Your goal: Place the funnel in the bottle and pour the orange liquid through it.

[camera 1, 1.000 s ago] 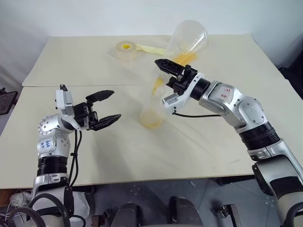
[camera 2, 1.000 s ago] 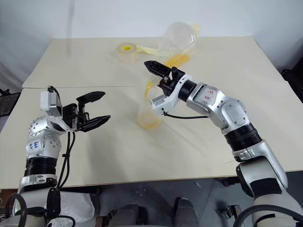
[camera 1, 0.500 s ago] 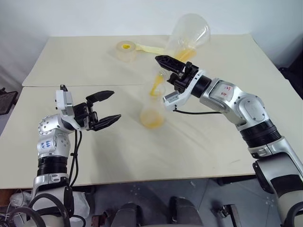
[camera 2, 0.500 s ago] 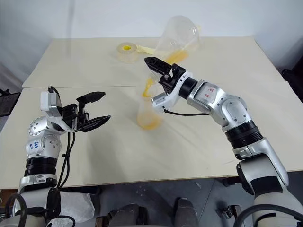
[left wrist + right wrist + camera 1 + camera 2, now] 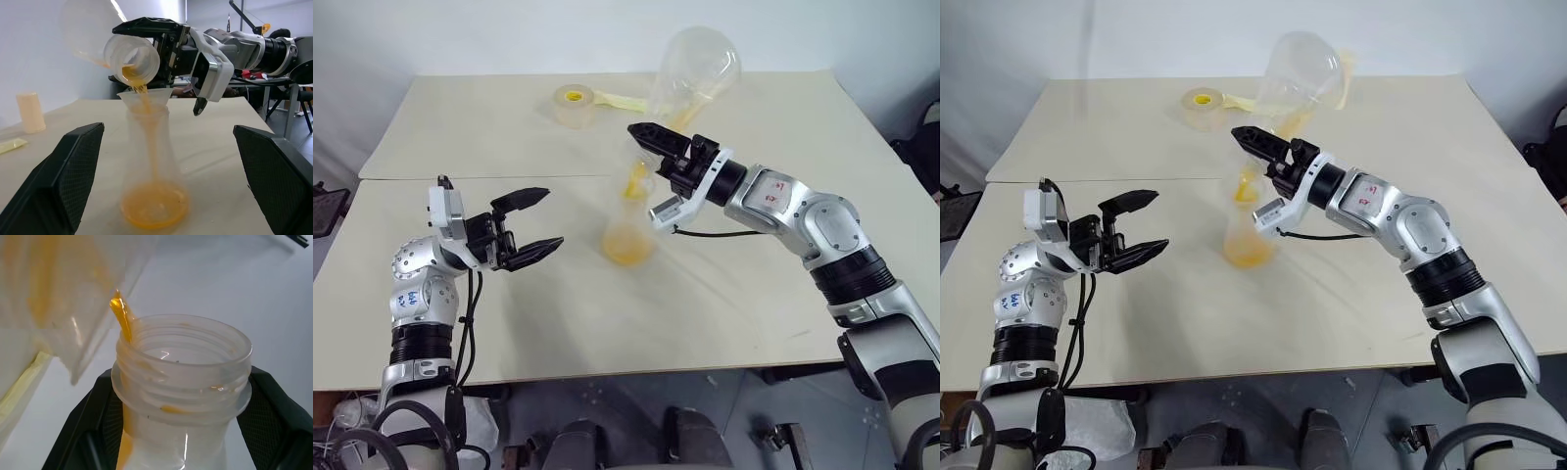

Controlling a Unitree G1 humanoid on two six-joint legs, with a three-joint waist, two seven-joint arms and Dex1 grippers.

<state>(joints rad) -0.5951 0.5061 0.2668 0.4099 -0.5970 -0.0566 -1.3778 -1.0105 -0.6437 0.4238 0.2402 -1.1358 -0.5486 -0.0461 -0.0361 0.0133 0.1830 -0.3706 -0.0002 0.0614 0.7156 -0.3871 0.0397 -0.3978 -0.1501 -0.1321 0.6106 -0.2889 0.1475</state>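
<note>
left wrist view: funnel (image 5: 145,96) seated in bottle (image 5: 152,186) rim.

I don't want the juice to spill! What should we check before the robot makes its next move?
1. The funnel sits in the bottle's mouth: ok.
2. The bottle stands upright on the table: ok.
3. The orange liquid streams into the funnel and pools at the bottle's bottom: ok.
4. The right end effector is shut on the tilted clear flask: ok.
5. The left end effector is open and apart from the bottle: ok.
6. How much is left in the flask to pour: cannot tell.
</note>
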